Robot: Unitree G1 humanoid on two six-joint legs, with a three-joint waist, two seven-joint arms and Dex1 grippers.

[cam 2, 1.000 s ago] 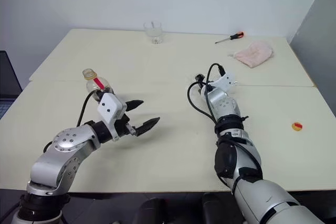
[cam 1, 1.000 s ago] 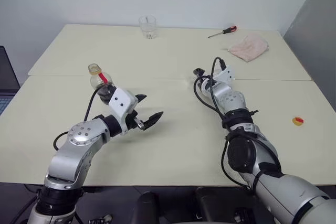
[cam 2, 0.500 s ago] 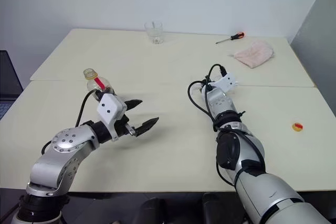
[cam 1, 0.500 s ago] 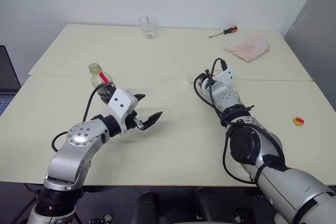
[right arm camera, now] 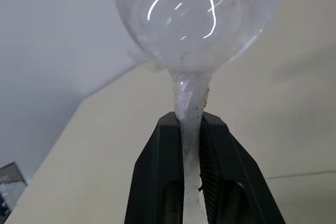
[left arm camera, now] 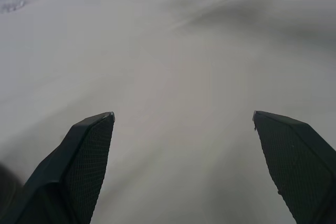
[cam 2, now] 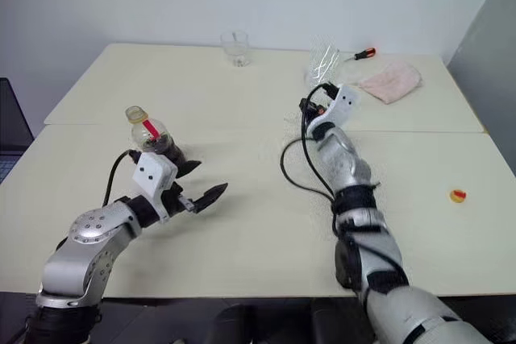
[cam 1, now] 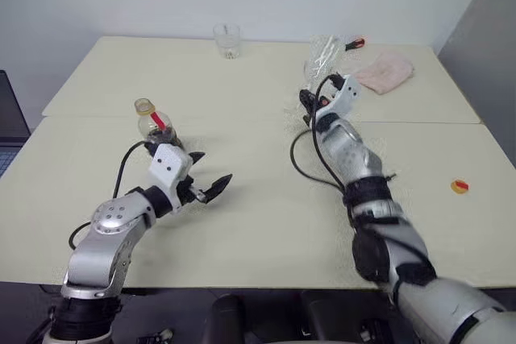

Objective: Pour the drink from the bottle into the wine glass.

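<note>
With the right gripper (right arm camera: 191,124) clamped on the stem of the clear rounded wine glass (right arm camera: 197,19) and the left gripper (left arm camera: 184,124) gaping wide beside the squat clear plastic bottle (cam 2: 151,136), the glass is secured, so setting it upright on the table seems next.

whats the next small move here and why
Probably set the wine glass upright on the table: the right gripper is shut on its stem and holds it aloft, while the left gripper hangs open and empty by the bottle.
</note>
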